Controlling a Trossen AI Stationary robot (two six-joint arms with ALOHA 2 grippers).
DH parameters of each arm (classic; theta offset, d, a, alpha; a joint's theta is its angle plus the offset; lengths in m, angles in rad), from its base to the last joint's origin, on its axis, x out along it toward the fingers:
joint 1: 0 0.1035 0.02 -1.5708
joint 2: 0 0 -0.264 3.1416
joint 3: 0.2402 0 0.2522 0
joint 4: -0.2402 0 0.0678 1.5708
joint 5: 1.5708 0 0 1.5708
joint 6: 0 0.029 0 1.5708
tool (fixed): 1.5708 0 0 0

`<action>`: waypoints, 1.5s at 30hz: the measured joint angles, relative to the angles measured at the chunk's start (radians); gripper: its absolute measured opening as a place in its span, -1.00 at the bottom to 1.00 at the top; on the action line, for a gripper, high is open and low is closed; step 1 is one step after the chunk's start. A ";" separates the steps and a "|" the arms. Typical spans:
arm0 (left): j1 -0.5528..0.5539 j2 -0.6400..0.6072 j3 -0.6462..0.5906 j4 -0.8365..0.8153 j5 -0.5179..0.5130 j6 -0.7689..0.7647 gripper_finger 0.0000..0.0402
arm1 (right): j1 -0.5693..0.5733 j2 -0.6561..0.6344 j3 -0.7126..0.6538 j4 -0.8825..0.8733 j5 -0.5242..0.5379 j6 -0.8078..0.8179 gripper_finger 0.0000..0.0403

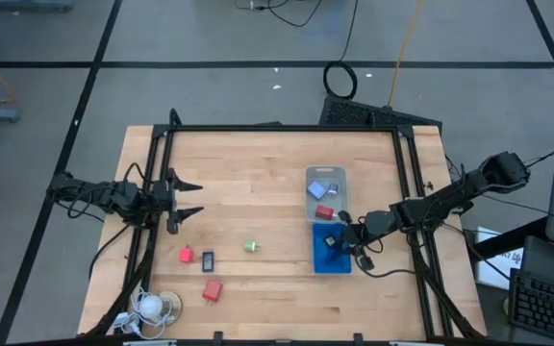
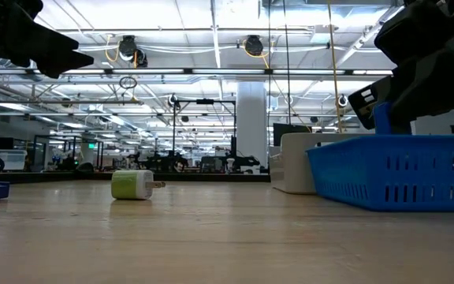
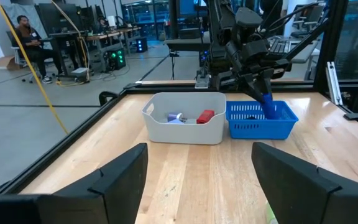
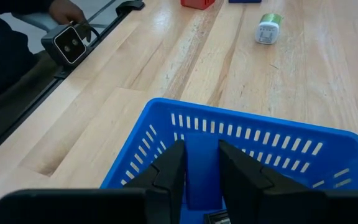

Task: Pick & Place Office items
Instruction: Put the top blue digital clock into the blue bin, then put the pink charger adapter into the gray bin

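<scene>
The blue piece [image 4: 201, 167] is pinched upright in the right gripper [image 4: 201, 171]'s fingers, just above the blue tray [image 4: 241, 134] on the surface's right; lower it well inside before letting go, while the left gripper [image 1: 188, 199] waits, fingers spread, at left.

Counts, as seen from overhead. Two trays on the table [image 1: 258, 173]: 1 pale grey tray [image 1: 326, 173] and 1 blue tray [image 1: 320, 259], touching end to end.

Small office items, approx. 8 visible:
- 3 red blocks: 1 in the grey tray [image 1: 324, 212], 2 loose on the table [image 1: 186, 255] [image 1: 211, 289].
- 1 light-blue cube [image 1: 316, 190], in the grey tray, w/ 1 more small bluish bit [image 1: 333, 187] beside it.
- 2 dark rectangular pieces: 1 loose [image 1: 208, 260], 1 in the blue tray [image 1: 330, 242].
- 1 green bit [image 1: 250, 247], loose.

Also 1 white coiled-cord thing [image 1: 149, 306] at the table's corner. Two robot arms, 1 tool each.
</scene>
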 joint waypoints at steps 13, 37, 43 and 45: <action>0.000 0.000 0.000 0.000 0.000 0.000 0.39 | 0.000 0.000 0.000 0.002 0.000 0.000 -0.58; 0.000 0.000 0.000 0.000 0.000 0.000 0.42 | 0.000 -0.001 0.000 0.060 0.004 -0.003 -0.41; 0.000 0.000 0.000 0.000 0.000 0.000 0.36 | 0.000 -0.051 0.000 0.091 0.004 -0.017 -0.41; 0.000 0.000 0.000 0.000 0.000 0.000 0.37 | -0.001 -0.080 0.000 0.092 0.004 -0.023 -0.41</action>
